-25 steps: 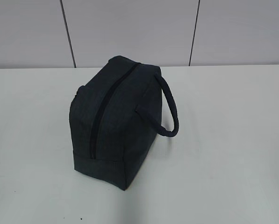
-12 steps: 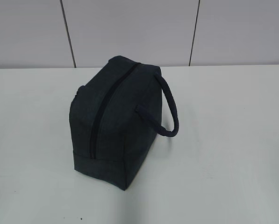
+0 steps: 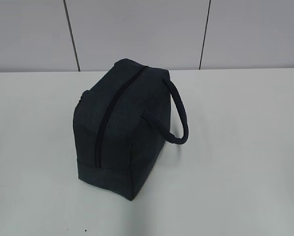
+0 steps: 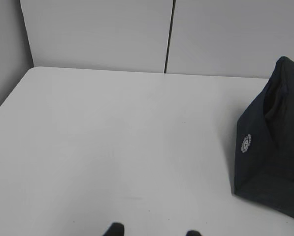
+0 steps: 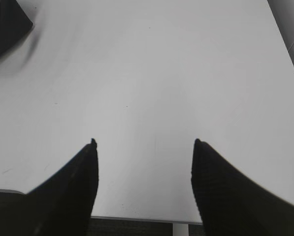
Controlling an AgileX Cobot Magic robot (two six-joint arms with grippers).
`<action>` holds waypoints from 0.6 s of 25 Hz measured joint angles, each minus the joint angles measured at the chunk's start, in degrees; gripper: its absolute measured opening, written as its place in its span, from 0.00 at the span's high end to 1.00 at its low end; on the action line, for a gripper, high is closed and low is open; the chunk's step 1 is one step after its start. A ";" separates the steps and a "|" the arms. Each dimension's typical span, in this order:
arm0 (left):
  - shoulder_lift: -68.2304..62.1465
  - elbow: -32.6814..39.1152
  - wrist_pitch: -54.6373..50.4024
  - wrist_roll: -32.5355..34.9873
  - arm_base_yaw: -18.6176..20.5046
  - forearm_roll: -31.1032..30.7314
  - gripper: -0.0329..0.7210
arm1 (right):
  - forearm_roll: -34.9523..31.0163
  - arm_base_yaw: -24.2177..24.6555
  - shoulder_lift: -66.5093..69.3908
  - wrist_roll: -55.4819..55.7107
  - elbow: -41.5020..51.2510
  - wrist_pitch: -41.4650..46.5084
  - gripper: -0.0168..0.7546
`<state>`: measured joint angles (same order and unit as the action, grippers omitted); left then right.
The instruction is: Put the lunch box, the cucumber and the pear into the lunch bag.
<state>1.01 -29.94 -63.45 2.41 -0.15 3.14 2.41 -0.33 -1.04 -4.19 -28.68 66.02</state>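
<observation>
- Exterior view: no change across the last second. Lunch bag (image 3: 122, 130) in the same spot as before, left of centre on the white surface (image 3: 245, 162), zipper (image 3: 107, 120) closed along the top ridge from about 1 o'clock down to 7 o'clock, padded handle (image 3: 180, 115) looping out at 3 o'clock of the bag. No arm in shot. No lunch box, cucumber or pear in sight, and none visible on the bare surface around the bag.
- Left wrist view: bag end panel at 3 to 4 o'clock, small round white badge (image 4: 245, 143) on its side. Left gripper (image 4: 153, 230) barely in frame at 6 o'clock, only two dark tips showing, set fairly narrow, nothing between them, over bare surface and well apart from the bag.
- Right wrist view: right gripper (image 5: 144, 147) at 6 o'clock, jaws wide, empty, over bare surface near its front edge; corner of the bag at 10 to 11 o'clock, well apart.
- Reading for the task: standstill, both arms withdrawn. Probably either items already inside a zipped bag, or nothing begun yet; impossible to tell which from a closed bag.
</observation>
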 joint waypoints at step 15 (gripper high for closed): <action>0.00 0.00 0.00 0.00 0.00 0.00 0.64 | 0.00 0.00 0.00 0.00 0.00 0.00 0.37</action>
